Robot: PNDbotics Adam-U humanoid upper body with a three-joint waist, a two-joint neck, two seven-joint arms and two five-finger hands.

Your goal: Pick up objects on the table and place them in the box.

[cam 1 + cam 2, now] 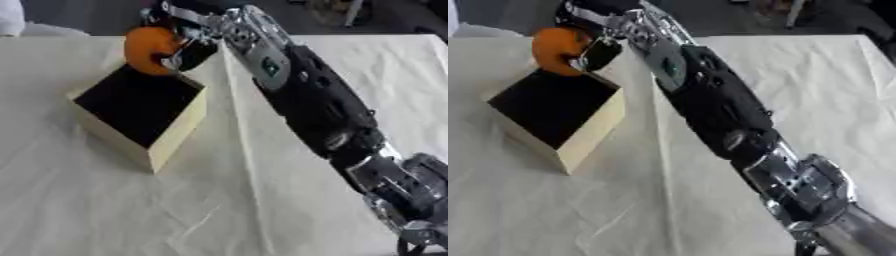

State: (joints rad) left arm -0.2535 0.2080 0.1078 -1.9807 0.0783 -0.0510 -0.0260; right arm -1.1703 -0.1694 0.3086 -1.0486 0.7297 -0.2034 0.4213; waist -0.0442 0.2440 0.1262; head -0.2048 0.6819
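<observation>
One table (262,210), draped in pale cloth, is being spanned by one right arm (319,107). One open box (140,107) with a dark inside is being overhung at its far corner by one orange object (147,47), gripped in the right hand (188,47).

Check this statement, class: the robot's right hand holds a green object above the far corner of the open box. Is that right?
Not quite: the object is orange, not green, as the left eye view shows. The rest stands: the right hand holds it above the far corner of the open box.
</observation>
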